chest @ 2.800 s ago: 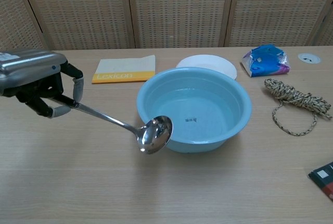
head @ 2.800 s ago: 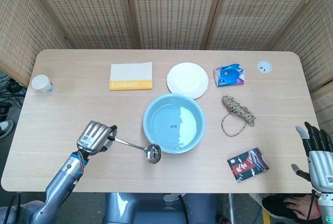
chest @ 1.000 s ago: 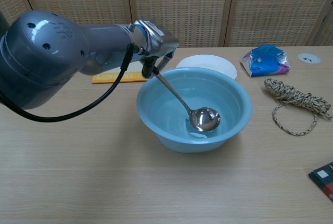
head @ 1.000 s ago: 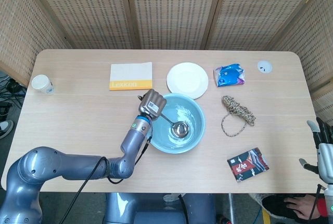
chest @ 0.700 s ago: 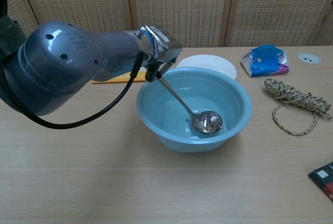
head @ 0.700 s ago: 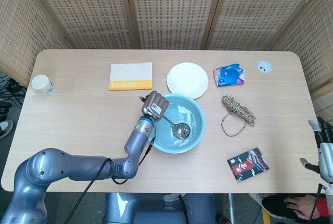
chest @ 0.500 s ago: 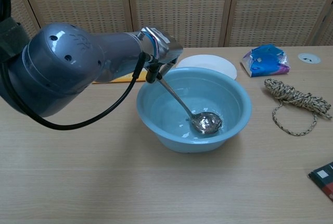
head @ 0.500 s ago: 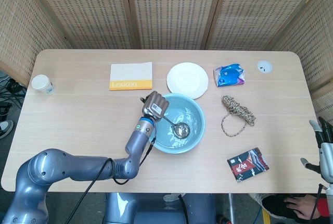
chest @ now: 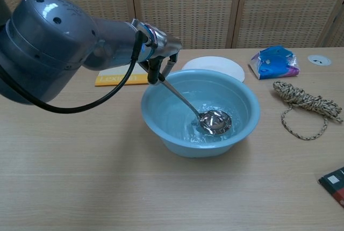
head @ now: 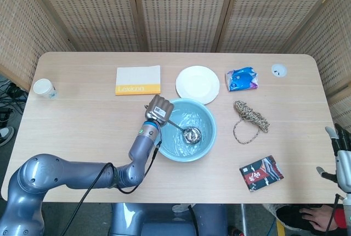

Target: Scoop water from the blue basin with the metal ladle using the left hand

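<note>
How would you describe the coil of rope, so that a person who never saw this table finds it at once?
Start at the blue basin in the middle of the table and look to its right in the head view. The rope lies there, between the blue packet behind it and the dark packet in front. It alone is a braided beige bundle trailing a loose loop.

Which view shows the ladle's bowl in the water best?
The chest view: the ladle bowl sits large and side-on in the rippled water of the blue basin. The head view shows it small, from above, with the left hand holding the handle.
</note>
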